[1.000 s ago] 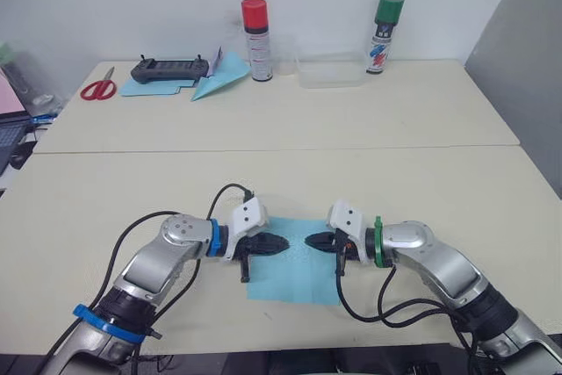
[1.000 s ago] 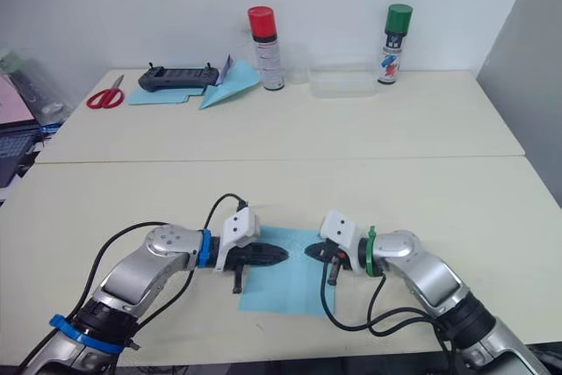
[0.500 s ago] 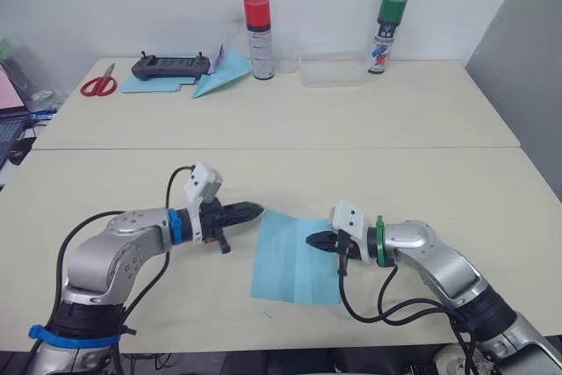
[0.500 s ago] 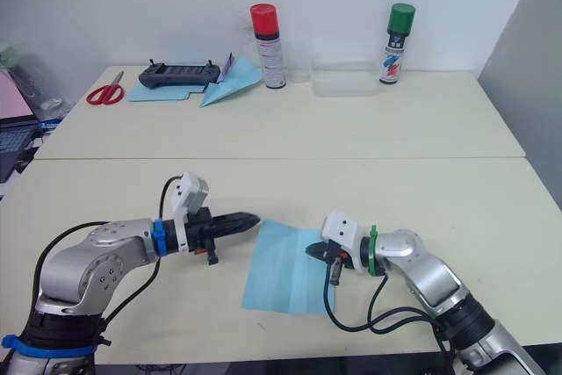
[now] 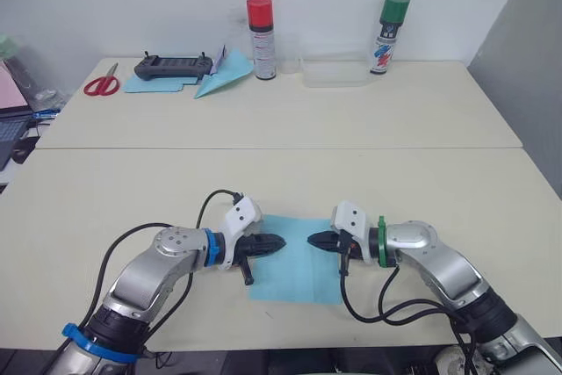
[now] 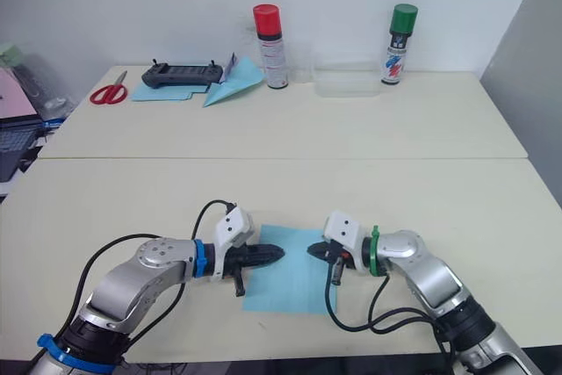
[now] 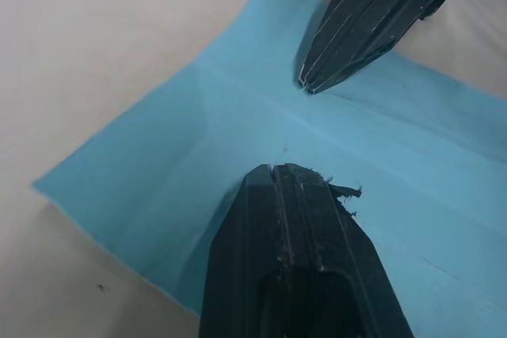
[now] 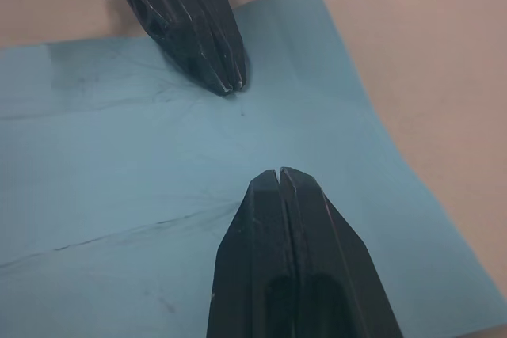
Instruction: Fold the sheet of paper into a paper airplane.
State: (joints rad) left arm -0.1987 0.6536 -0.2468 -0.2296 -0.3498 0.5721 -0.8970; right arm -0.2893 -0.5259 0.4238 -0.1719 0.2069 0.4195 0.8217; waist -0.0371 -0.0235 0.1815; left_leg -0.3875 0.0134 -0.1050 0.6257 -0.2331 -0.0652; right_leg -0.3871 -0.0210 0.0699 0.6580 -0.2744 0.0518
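Near the bench's front edge, left end effector and right end effector, both pinched together, press the sheet of paper; uneven pushing could skew its crease.

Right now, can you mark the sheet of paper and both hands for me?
sheet of paper (image 5: 300,280): left eye view, bare near part of the blue sheet.
left hand (image 5: 279,241): left eye view, closed fingertips over the sheet.
right hand (image 5: 311,241): left eye view, closed fingertips facing the left hand.
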